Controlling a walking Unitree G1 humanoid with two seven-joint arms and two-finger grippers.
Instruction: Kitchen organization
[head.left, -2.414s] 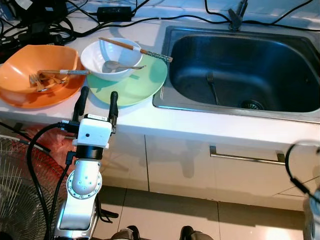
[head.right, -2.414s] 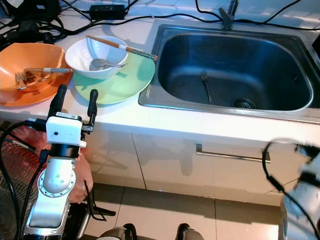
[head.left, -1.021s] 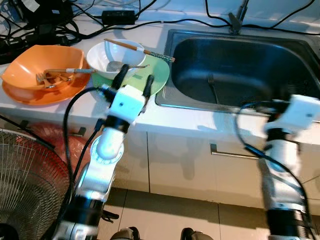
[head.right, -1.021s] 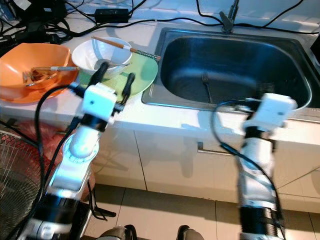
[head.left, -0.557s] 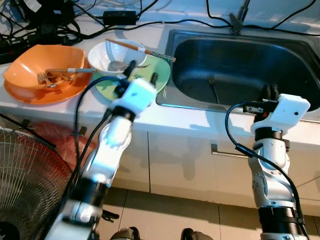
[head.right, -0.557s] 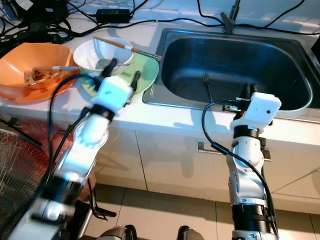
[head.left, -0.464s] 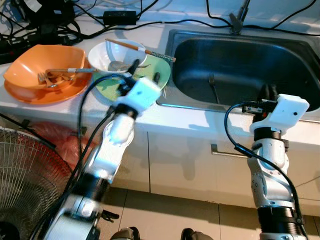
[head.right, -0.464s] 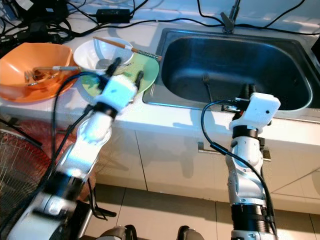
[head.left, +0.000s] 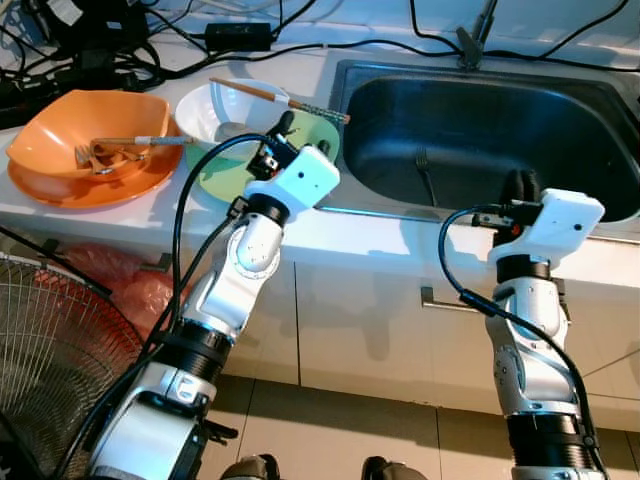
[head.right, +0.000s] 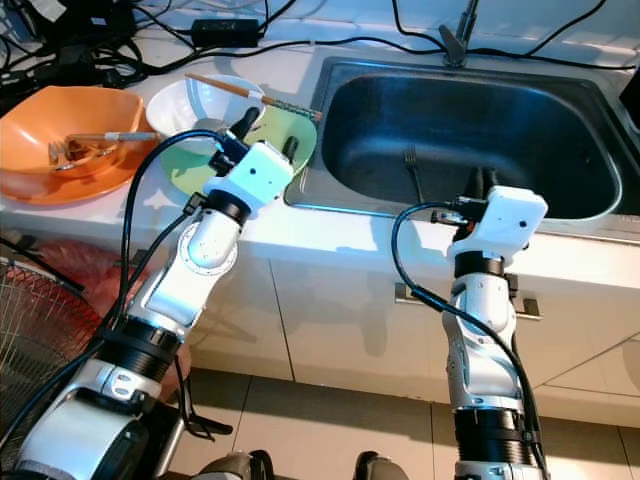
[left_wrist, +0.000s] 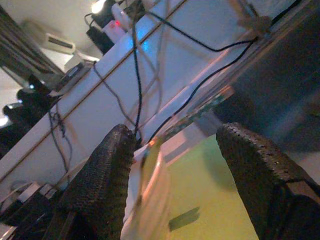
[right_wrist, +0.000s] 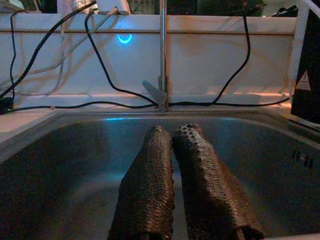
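Observation:
A white bowl (head.left: 215, 108) with a spoon inside and chopsticks (head.left: 262, 93) across its rim stands on a green plate (head.left: 218, 178) on the counter. To its left an orange bowl (head.left: 50, 125) holds forks. My left gripper (head.left: 305, 133) is open, low over the plate's right part beside the white bowl; the left wrist view has the plate (left_wrist: 210, 200) between its fingers (left_wrist: 102, 185). A fork (head.left: 424, 168) lies in the steel sink (head.left: 500, 110). My right gripper (head.left: 520, 182) is shut and empty at the sink's front rim, its fingers (right_wrist: 150, 185) pointing toward the tap (right_wrist: 162, 55).
Black cables and power adapters (head.left: 235, 30) run along the back of the counter. A wire fan (head.left: 45, 350) stands on the floor at lower left beside a red bag (head.left: 115, 275). A drawer handle (head.left: 450, 303) is under the sink.
Both arms have come up. The left gripper went forward from the counter edge to over the green plate. The right gripper rose to the sink's front rim.

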